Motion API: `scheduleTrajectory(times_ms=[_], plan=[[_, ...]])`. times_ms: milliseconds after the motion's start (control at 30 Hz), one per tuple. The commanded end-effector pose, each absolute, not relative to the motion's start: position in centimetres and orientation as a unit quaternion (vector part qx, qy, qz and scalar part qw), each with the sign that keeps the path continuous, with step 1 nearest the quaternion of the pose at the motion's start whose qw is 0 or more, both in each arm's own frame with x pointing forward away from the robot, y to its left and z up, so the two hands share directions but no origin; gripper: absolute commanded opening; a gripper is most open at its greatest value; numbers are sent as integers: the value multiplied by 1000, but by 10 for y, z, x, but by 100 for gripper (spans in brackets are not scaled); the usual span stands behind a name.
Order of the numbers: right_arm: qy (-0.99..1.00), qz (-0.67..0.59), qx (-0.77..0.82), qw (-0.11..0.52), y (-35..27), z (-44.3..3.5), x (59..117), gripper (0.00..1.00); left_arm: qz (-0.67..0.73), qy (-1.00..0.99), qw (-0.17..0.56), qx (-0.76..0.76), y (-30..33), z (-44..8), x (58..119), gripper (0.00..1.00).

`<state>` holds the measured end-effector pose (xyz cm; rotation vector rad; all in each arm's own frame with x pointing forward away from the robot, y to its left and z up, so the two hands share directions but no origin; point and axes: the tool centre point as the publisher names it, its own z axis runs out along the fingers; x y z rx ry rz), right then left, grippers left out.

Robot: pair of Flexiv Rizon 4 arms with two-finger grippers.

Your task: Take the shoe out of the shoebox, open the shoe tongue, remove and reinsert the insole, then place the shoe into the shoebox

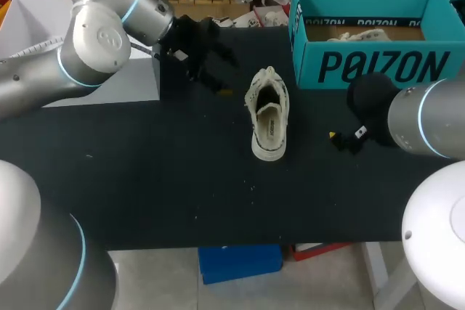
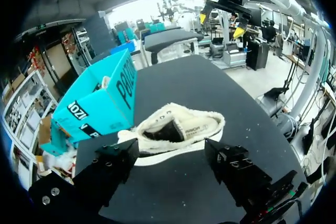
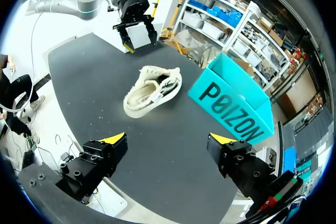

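A cream sneaker (image 1: pixel 267 110) lies on the black table (image 1: pixel 160 179), toe toward the back edge, with its mouth facing up. My left gripper (image 1: pixel 221 74) hovers just left of it, open and holding nothing. In the left wrist view the sneaker (image 2: pixel 178 129) lies ahead of that gripper (image 2: pixel 170 163), clear of both fingers. The teal shoebox (image 1: pixel 363 63) stands open at the back right, and a second pale shoe (image 1: pixel 360 34) lies inside it. To the sneaker's right, my right gripper (image 1: pixel 338 139) is open and empty. In its own view the right gripper (image 3: pixel 168 140) faces the sneaker (image 3: pixel 152 90) from a distance.
A white block (image 1: pixel 94 41) stands at the table's back left, behind my left arm. The shoebox (image 3: pixel 236 108) sits close beside the sneaker on the far side. Bare black tabletop stretches from the sneaker to the front edge.
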<state>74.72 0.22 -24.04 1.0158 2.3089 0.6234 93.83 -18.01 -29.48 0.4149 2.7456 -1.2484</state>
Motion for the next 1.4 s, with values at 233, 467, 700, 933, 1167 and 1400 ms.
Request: scheduleTrajectory(times_ms=[233,467,700,933,1167,1400], plan=[[856,232,377,269,2,-242,747,100,-416,903,27,105,-138,-266,890,100],[856,232,377,269,2,-242,747,100,-415,904,19,103,-135,-264,885,100],[856,232,377,269,2,-242,747,100,-415,904,19,103,-135,-264,885,100],[856,232,377,269,2,-242,747,100,-415,904,19,103,-135,-264,885,100],[856,232,377,269,2,-242,747,100,-415,904,19,103,-135,-264,885,100],[856,232,377,269,2,-242,747,100,-415,904,19,103,-135,-264,885,100]])
